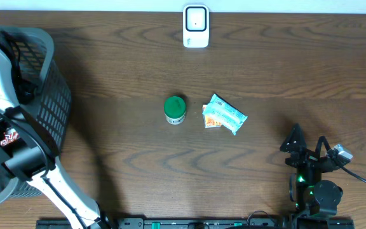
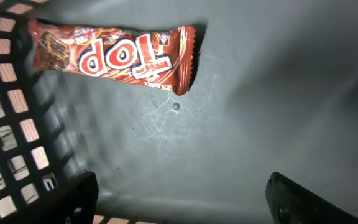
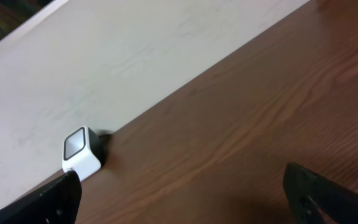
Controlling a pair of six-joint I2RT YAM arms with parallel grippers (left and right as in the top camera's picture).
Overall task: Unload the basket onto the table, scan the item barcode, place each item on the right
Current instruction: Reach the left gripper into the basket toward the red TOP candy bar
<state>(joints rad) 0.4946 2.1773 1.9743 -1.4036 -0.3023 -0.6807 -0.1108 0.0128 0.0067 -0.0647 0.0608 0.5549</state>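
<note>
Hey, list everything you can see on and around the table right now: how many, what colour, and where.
table: one, brown wood, under everything
barcode scanner: one, white, far edge, centre
jar: one, green lid, mid-table
snack packets: two, one pale blue lying over one orange, just right of the jar
basket: one, dark grey mesh, left end
Top chocolate bar: one, red-brown wrapper, on the basket floor
left tool: one, black, open, inside the basket
right tool: one, black, open, near right corner

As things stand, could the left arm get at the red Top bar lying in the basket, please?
Probably yes. The left arm reaches inside the basket, jaws open above its floor, and the Top bar lies flat there with nothing over it.
</note>
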